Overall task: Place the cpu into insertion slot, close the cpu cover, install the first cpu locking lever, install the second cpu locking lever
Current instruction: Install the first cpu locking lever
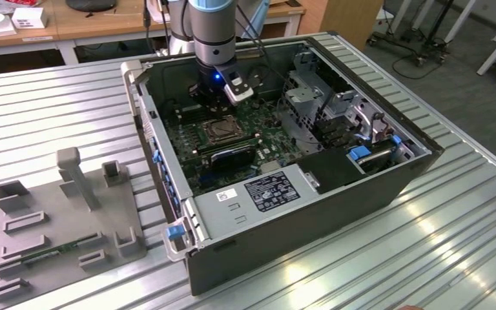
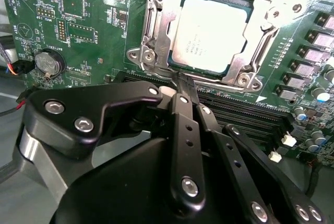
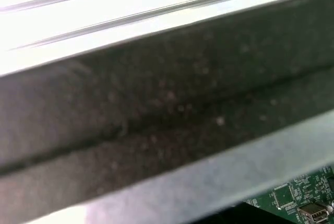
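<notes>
The cpu (image 2: 211, 33), a pale square chip, lies in the insertion slot (image 2: 237, 75) on the green motherboard. The silvery cpu cover (image 2: 156, 31) rests down around it as a frame. My gripper (image 2: 180, 80) has its black fingers (image 2: 183, 114) pressed together, tips at the socket's rim beside a thin metal locking lever (image 2: 156, 69); I cannot tell if the tips touch it. In the exterior view the gripper (image 1: 211, 102) hangs inside the open computer case, just behind the insertion slot (image 1: 222, 131).
The case walls (image 1: 317, 213) surround the board, and a drive cage (image 1: 317, 97) stands at the exterior view's right. Long black memory slots (image 2: 245, 112) and a coin battery (image 2: 47, 62) flank the socket. A grey fixture plate (image 1: 59, 219) lies on the ribbed table (image 1: 41, 110).
</notes>
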`<state>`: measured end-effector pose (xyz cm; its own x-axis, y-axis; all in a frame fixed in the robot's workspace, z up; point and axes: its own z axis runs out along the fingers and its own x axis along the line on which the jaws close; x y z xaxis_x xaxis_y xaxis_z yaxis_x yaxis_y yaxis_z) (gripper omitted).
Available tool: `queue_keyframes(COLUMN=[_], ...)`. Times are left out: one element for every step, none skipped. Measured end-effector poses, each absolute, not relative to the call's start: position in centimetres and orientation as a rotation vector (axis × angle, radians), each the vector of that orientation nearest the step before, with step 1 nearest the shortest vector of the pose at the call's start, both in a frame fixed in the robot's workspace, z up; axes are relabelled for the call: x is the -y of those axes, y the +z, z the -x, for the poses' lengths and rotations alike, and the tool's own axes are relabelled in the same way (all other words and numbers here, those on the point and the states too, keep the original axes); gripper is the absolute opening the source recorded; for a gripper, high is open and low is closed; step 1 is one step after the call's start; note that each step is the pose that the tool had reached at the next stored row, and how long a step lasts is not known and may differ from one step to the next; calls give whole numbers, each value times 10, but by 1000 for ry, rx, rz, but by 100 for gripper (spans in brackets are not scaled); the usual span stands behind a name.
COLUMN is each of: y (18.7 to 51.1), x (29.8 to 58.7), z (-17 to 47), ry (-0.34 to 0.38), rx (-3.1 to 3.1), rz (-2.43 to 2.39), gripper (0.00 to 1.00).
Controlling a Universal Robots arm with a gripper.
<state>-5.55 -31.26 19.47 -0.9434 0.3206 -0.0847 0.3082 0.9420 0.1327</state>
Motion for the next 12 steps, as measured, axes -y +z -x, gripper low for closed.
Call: queue_keyframes(y=[195,195,195,195,196,196,197,197,198,198,198,199], x=[313,312,312,312,312,312,312,312,312,312,312,312], z=[56,55,55,55,55,55,55,55,55,55,55,55], ry=[179,180,180,180,180,180,181,181,180,180,180,180], rx=[-2992,-2992,-2992,-2992,-2992,-2991,-2992,-2992,-2992,-2992,-2992,-2992], rz=[-486,-486,-486,-486,-486,-486,-486,-486,-486,-486,-486,-486], gripper=[11,11,11,11,11,11,11,11,11,11,11,11])
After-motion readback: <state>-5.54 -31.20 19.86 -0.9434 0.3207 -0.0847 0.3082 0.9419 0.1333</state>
